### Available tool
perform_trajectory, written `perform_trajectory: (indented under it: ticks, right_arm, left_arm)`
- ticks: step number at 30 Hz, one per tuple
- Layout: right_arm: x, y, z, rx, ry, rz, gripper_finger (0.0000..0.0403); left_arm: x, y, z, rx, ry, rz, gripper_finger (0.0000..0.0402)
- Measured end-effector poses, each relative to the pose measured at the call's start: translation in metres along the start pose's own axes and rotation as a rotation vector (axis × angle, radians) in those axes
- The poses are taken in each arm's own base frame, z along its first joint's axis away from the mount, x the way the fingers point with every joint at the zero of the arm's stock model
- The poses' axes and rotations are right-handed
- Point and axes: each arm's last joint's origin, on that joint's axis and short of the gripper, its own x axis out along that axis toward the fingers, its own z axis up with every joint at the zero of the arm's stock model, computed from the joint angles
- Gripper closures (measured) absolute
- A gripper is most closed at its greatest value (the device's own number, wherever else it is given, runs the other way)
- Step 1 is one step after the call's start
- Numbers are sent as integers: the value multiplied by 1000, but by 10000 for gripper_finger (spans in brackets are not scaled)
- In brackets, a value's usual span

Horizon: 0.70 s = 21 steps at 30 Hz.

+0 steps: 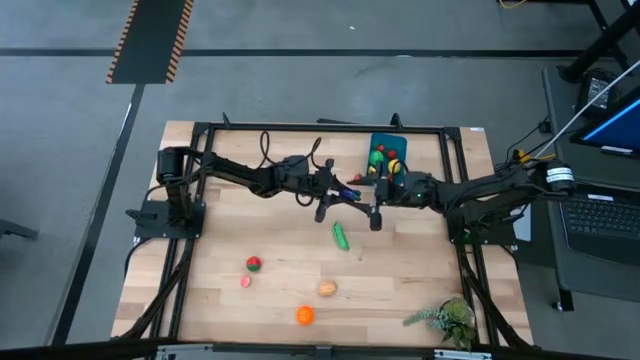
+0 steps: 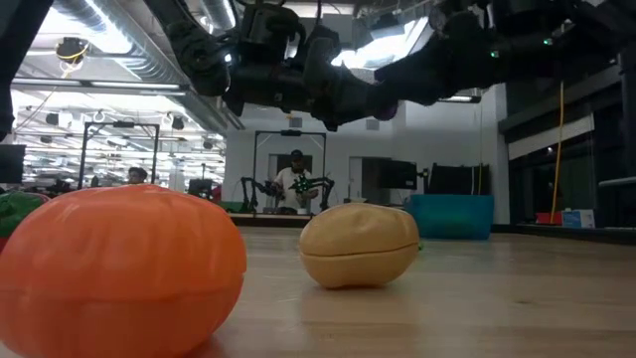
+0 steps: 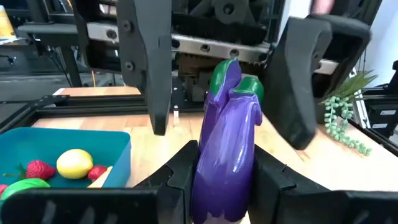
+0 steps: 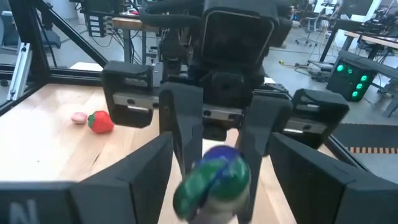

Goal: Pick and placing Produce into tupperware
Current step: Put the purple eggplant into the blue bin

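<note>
A purple toy eggplant (image 3: 227, 130) with a green cap (image 4: 214, 177) is in my left gripper (image 3: 222, 186), which is shut on it above the table's middle (image 1: 350, 192). My right gripper (image 4: 217, 186) is open. Its fingers (image 3: 146, 68) stand on either side of the eggplant's green end without touching it. The blue tupperware (image 1: 386, 152) sits at the far edge. In it are a yellow lemon (image 3: 74, 163), strawberries and a green piece. A green cucumber (image 1: 342, 236), a red-green piece (image 1: 254, 264), a pink piece (image 1: 245, 281), a tan piece (image 1: 327, 288) and an orange piece (image 1: 305, 315) lie on the table. My left gripper pinches the eggplant's purple body (image 3: 221, 174) between its two fingers (image 3: 180, 177). It comes level from the table's left, and the eggplant lies along the fingers. The eggplant is lifted clear of the table, with its green-capped end pointing away toward my right gripper.
A leafy green sprig (image 1: 445, 318) lies at the near right corner. A black frame (image 1: 300, 128) runs round the table's edges. In the low view the orange piece (image 2: 119, 268) and the tan piece (image 2: 360, 244) sit close in front. People stand in the room beyond.
</note>
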Motion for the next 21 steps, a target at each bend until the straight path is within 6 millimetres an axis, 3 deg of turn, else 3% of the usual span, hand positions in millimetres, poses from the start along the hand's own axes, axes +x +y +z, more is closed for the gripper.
perform_trajectory:
  ticks: [15, 21]
  right_arm:
    - [3, 0, -2, -13, 35, 5, 137]
    - [3, 0, -2, -27, 35, 5, 174]
  left_arm:
    - [0, 0, -2, 3, 17, -1, 311]
    - [0, 0, -1, 4, 13, -1, 310]
